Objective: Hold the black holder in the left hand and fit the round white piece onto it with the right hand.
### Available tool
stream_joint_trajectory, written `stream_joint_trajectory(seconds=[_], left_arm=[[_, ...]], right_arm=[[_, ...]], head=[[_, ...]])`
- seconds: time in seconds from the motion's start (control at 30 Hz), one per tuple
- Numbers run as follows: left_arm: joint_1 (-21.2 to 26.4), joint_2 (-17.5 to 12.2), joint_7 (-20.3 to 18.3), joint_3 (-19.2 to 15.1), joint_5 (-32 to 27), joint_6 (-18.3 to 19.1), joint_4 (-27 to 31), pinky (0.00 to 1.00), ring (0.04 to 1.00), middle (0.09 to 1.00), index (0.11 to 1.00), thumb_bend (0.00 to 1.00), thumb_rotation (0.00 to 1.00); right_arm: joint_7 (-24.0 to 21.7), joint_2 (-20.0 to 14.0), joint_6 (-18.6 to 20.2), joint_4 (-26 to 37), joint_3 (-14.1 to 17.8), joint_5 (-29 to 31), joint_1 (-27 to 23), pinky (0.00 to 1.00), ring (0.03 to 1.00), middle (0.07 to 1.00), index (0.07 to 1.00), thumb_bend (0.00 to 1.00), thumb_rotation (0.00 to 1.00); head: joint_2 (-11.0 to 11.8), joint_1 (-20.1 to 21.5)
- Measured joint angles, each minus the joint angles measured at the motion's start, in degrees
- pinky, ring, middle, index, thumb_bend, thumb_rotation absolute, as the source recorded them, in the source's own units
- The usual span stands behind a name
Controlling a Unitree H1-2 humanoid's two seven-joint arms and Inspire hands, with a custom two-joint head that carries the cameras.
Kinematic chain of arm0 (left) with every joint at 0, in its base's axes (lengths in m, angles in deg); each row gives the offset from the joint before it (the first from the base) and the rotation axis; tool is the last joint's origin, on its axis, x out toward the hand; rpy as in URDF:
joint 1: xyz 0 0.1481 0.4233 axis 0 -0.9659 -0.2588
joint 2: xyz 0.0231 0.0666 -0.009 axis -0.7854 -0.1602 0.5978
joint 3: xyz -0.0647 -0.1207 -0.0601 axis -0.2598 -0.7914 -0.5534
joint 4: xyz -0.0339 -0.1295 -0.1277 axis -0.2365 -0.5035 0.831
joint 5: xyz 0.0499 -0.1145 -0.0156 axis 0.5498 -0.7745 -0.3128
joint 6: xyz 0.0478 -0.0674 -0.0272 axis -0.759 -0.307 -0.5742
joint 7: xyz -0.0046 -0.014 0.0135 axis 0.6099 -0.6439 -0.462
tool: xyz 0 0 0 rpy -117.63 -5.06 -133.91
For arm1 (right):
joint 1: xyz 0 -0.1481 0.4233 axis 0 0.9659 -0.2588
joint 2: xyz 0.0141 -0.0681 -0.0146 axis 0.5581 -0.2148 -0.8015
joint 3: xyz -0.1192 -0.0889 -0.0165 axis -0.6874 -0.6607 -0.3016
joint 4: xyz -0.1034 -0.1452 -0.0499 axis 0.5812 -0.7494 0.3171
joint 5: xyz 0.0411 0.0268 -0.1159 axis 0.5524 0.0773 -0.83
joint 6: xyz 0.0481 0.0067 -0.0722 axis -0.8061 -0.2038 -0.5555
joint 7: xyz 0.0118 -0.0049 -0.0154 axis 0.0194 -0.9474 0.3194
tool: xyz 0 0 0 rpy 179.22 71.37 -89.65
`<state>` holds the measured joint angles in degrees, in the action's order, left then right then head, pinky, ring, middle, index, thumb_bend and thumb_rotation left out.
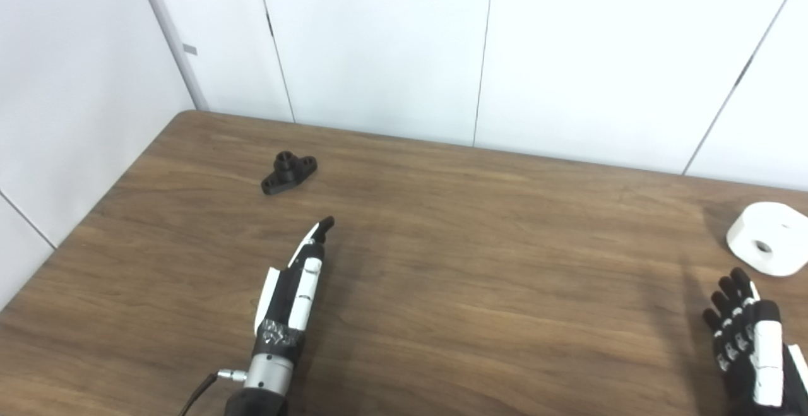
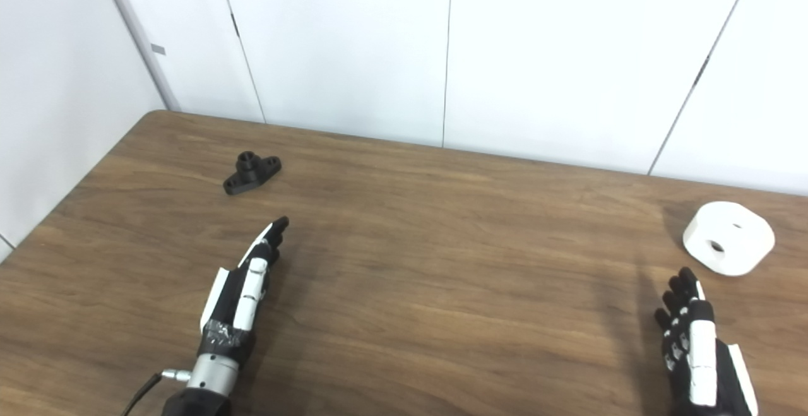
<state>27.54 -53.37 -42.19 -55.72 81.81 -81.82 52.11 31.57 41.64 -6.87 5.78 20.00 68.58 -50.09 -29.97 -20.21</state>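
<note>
The black holder [image 1: 289,172] lies on the wooden table [image 1: 473,264] at the far left, a short boss with two flat ears. My left hand [image 1: 297,283] is open and empty, fingers stretched toward the holder, a short way in front of it. The round white piece [image 1: 768,238] with a centre hole lies at the right edge. My right hand [image 1: 751,340] is open and empty, just in front of the white piece and apart from it. The holder [image 2: 251,173] and the white piece [image 2: 729,237] show in the right eye view too.
White wall panels [image 1: 379,43] stand behind the table and along its left side. The table's back edge runs close to the holder.
</note>
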Motion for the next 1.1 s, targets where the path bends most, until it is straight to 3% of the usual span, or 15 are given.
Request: stream_joint_trajectory(seconds=[0.33, 0.67, 1.1], left_arm=[[-0.15, -0.01, 0.02, 0.33, 0.08, -1.11, -0.43, 1.0, 1.0, 0.993, 0.959, 0.42, 1.0], [-0.17, 0.02, 0.13, 0.52, 0.27, -1.12, -0.44, 1.0, 1.0, 0.985, 0.946, 0.51, 0.88], [-0.2, 0.1, 0.44, 0.74, 0.49, -1.36, -0.48, 1.0, 1.0, 0.978, 0.937, 0.5, 0.88]], right_arm=[[-0.85, -0.01, -1.56, -0.62, -0.07, 0.53, 0.38, 1.0, 1.0, 1.0, 1.0, 0.61, 1.0], [-0.87, 0.0, -1.97, -0.85, 0.05, 0.94, 0.48, 1.0, 1.0, 1.0, 1.0, 0.58, 1.0], [-1.06, -0.01, -3.47, -1.67, 0.0, 1.59, 0.69, 1.0, 1.0, 1.0, 1.0, 0.59, 1.0]], head=[[1.05, 1.66], [1.49, 1.93], [3.25, 1.58]])
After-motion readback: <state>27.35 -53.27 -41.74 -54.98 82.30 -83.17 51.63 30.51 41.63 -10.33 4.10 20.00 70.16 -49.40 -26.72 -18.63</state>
